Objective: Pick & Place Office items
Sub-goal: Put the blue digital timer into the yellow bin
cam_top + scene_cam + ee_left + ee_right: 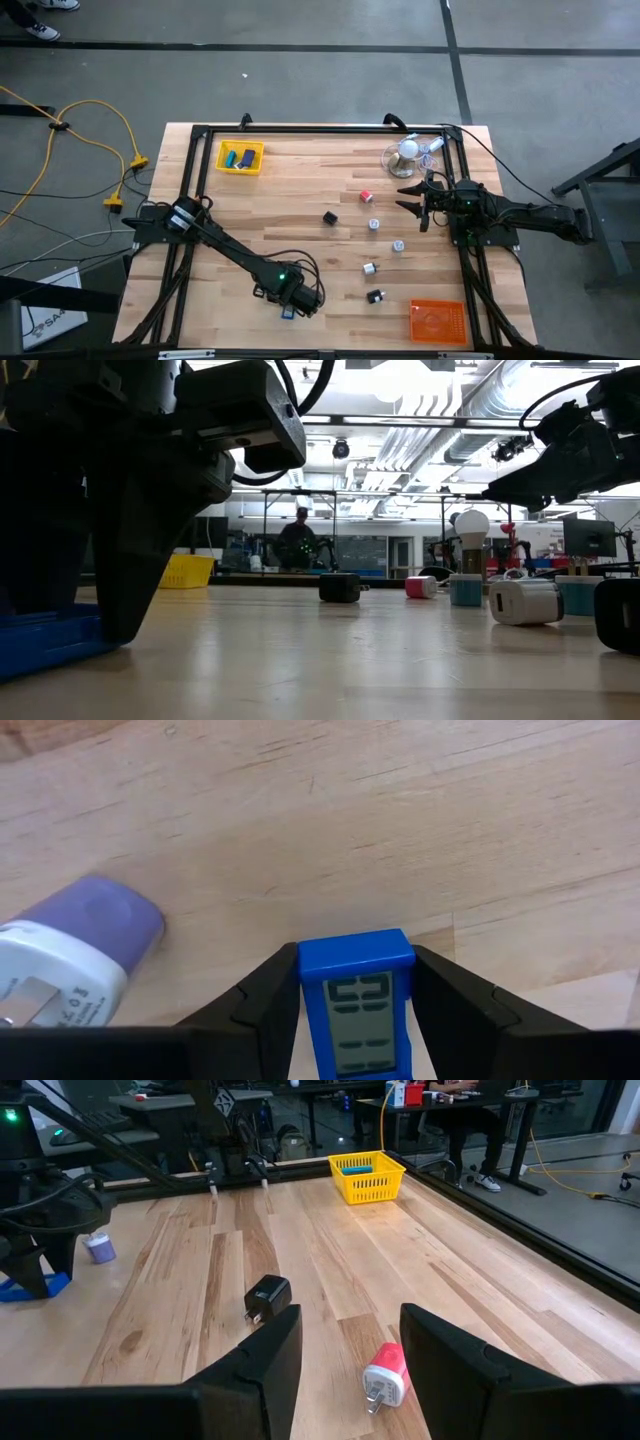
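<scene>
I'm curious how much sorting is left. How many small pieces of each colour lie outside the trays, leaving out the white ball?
Red bit: 1
Black bits: 2
White bits: 3
Blue block: 1
Purple-capped bit: 1
Total: 8

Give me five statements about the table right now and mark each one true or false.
1. The left end effector is shut on a blue block. True.
2. The yellow tray is empty. False: it holds blue and teal pieces.
3. The right end effector is open, holding nothing. True.
4. The red piece lies inside the orange tray. False: it lies on the bare table, near the right end effector.
5. The black piece sits in the yellow tray. False: it lies on the table.
</scene>
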